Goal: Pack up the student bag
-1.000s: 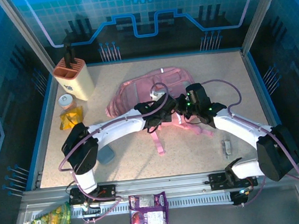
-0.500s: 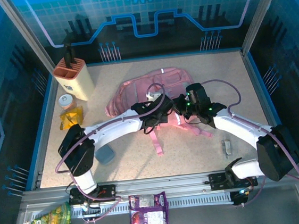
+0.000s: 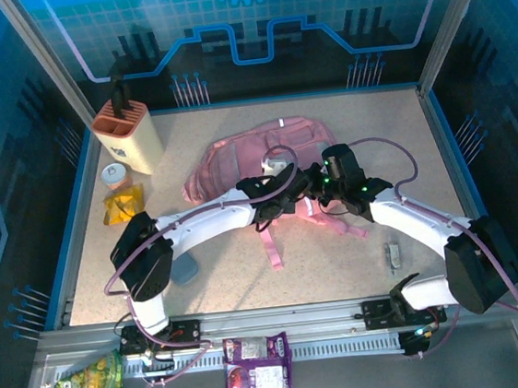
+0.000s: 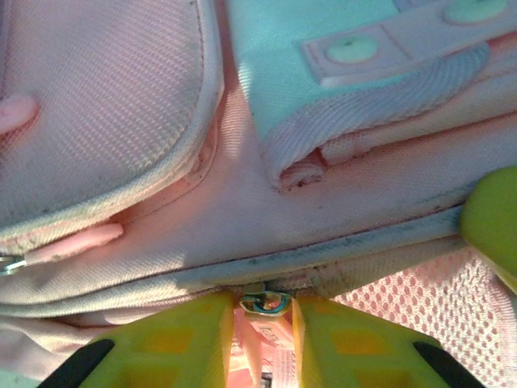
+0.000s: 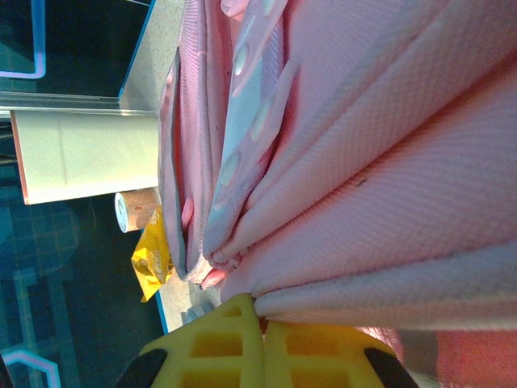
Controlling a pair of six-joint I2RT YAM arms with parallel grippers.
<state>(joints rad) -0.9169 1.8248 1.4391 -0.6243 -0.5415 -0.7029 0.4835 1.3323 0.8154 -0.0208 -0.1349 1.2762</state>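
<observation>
The student bag (image 3: 263, 147), pink and soft, lies flat at the middle back of the table, its straps (image 3: 271, 241) trailing toward me. My left gripper (image 3: 289, 194) is at the bag's near edge. In the left wrist view its yellow fingers (image 4: 182, 339) stand narrowly apart, on either side of a pink zip pull (image 4: 271, 339) whose metal slider (image 4: 265, 303) sits at the fingertips. My right gripper (image 3: 320, 188) is just to the right of it. Its fingers (image 5: 218, 343) are pressed together, pinching a fold of the bag's pink fabric (image 5: 380, 202) at the tips.
A beige holder (image 3: 128, 134) with a black handle stands at the back left, a small cup (image 3: 115, 175) and yellow packet (image 3: 123, 205) beside it. A grey-blue object (image 3: 185, 270) lies near the left arm, a small metal item (image 3: 393, 254) at right. Snack packs (image 3: 257, 365) lie on the front ledge.
My left gripper shifted slightly left along the bag's near edge and came back right. The right arm and the bag have stayed in place.
</observation>
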